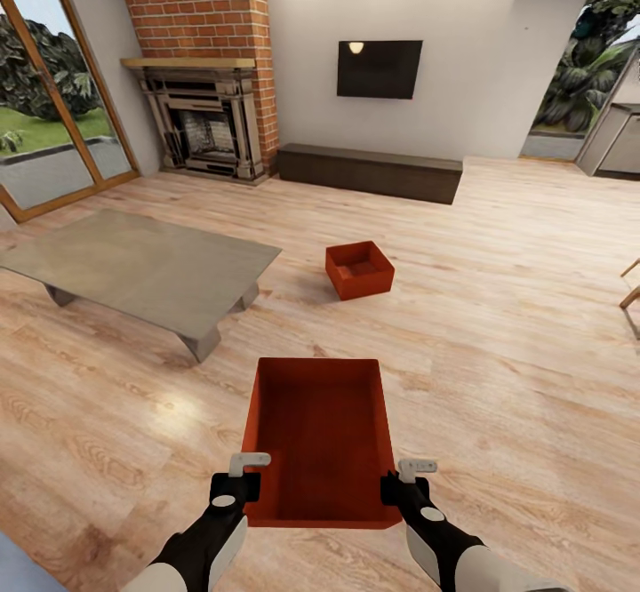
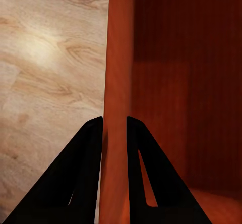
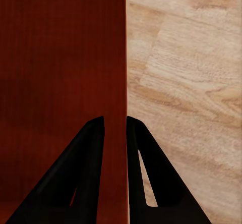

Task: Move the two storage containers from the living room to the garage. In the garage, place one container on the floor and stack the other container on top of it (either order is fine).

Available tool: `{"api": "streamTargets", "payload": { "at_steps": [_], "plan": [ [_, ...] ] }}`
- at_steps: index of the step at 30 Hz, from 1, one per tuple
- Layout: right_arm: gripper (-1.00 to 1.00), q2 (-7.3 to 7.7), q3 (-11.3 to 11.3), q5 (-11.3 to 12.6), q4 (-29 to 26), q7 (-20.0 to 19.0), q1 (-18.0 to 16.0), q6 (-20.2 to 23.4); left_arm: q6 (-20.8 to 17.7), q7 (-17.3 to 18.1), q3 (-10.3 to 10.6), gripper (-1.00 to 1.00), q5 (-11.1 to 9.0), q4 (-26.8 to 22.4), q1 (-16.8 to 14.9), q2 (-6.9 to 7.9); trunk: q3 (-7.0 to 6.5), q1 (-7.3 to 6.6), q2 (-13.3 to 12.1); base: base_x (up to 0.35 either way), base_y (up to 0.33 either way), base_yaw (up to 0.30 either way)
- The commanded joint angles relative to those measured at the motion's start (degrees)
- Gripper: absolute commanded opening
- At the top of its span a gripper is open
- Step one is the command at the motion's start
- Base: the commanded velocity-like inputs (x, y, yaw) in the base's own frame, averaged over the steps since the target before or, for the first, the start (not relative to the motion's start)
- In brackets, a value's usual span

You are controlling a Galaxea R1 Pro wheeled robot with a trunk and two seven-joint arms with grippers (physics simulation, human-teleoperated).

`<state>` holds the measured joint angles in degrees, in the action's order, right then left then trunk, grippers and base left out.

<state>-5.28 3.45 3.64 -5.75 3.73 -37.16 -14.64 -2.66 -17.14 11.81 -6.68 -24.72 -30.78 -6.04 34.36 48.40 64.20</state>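
Head view: I have the near storage container (image 1: 322, 436) directly in front of me, open top up, over the light wood plank floor (image 1: 498, 325) of the living room. My left gripper (image 1: 242, 476) is at its left wall near the closest corner, my right gripper (image 1: 402, 478) at its right wall opposite. I cannot tell from here whether the container rests on the planks or is lifted. The second storage container (image 1: 359, 269) sits on the floor farther ahead, well apart from the first, just right of the low grey table (image 1: 142, 268). Beyond stand the brick fireplace (image 1: 203, 59) and the black wall TV (image 1: 380, 68).

Left wrist view: the left gripper (image 2: 115, 125) is clamped on the container's thin wall (image 2: 119, 82), one finger outside, one inside.

Right wrist view: the right gripper (image 3: 115, 125) is likewise closed on the opposite wall (image 3: 125, 57), fingers either side of it.
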Motion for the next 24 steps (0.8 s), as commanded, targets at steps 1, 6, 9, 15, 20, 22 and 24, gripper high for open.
{"api": "streamTargets", "payload": {
  "at_steps": [1, 6, 9, 15, 20, 22, 24],
  "plan": [
    [-1.0, 0.01, -0.3, 0.6, 0.1, 0.0, 0.0, -0.2, -0.3, -0.7, -0.1, -1.0, -4.4, -0.6, -0.1, 0.07, -0.05, 0.0, 0.0, 0.0, 0.0, 0.0],
    [-1.0, 0.01, -0.3, 0.6, 0.1, 0.0, 0.0, -0.2, -0.3, -0.7, -0.1, -1.0, -4.4, -0.6, -0.1, 0.07, -0.51, 0.0, 0.0, 0.0, 0.0, 0.0],
    [-1.0, 0.01, -0.3, 0.6, 0.1, 0.0, 0.0, -0.2, -0.3, -0.7, -0.1, -1.0, -4.5, -0.6, -0.1, 0.07, -0.79, 0.0, 0.0, 0.0, 0.0, 0.0],
    [-1.0, 0.01, -0.3, 0.6, 0.1, 0.0, 0.0, -0.2, -0.3, -0.7, -0.1, -1.0, -4.4, -0.6, -0.1, 0.07, -1.35, 0.0, 0.0, 0.0, 0.0, 0.0],
    [-1.0, 0.01, -0.3, 0.6, 0.1, 0.0, 0.0, -0.2, -0.3, -0.7, -0.1, -1.0, -4.4, -0.6, -0.1, 0.07, -1.82, 0.0, 0.0, 0.0, 0.0, 0.0],
    [-1.0, 0.01, -0.3, 0.6, 0.1, 0.0, 0.0, -0.1, -0.3, -0.7, -0.1, -1.0, -4.4, -0.6, -0.1, 0.07, -2.01, 0.0, 0.0, 0.0, 0.0, 0.0],
    [-1.0, 0.01, -0.3, 0.6, 0.1, 0.0, 0.0, -0.2, -0.3, -0.7, -0.1, -1.0, -4.4, -0.6, -0.1, 0.07, -2.19, 0.0, 0.0, 0.0, 0.0, 0.0]
  ]
}}
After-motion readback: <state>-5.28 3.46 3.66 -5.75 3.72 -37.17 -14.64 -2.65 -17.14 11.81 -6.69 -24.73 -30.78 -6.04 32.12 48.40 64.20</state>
